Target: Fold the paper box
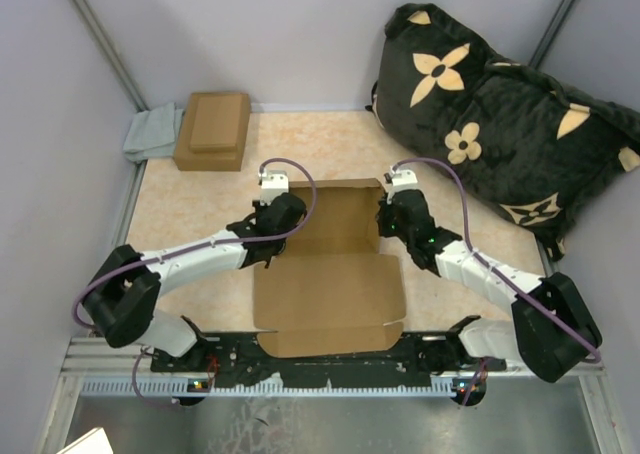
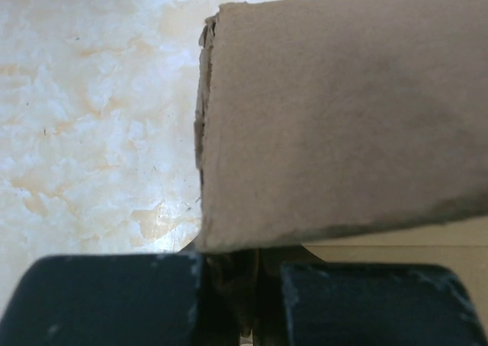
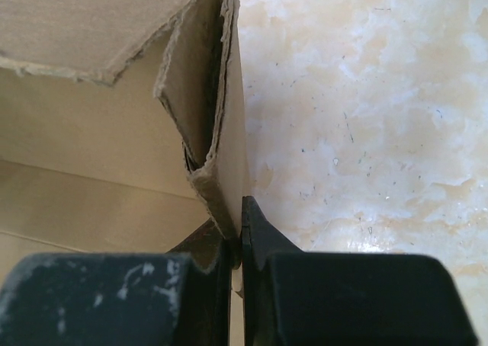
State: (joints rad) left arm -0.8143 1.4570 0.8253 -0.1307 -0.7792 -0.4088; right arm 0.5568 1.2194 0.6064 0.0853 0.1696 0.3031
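The paper box (image 1: 330,274) is a brown corrugated mailer lying in the middle of the table, its tray part at the back with walls raised and its lid flap flat toward the arms. My left gripper (image 1: 272,217) is shut on the box's left side wall (image 2: 335,117). My right gripper (image 1: 392,217) is shut on the right side wall (image 3: 221,155), a doubled layer of cardboard pinched between its fingers (image 3: 255,239). In the right wrist view the wall stands upright right in front of the fingers.
A smaller stacked pair of brown cardboard boxes (image 1: 213,129) sits at the back left beside a grey cloth (image 1: 152,134). A large black cushion with tan flowers (image 1: 500,114) fills the back right. Grey walls enclose the table.
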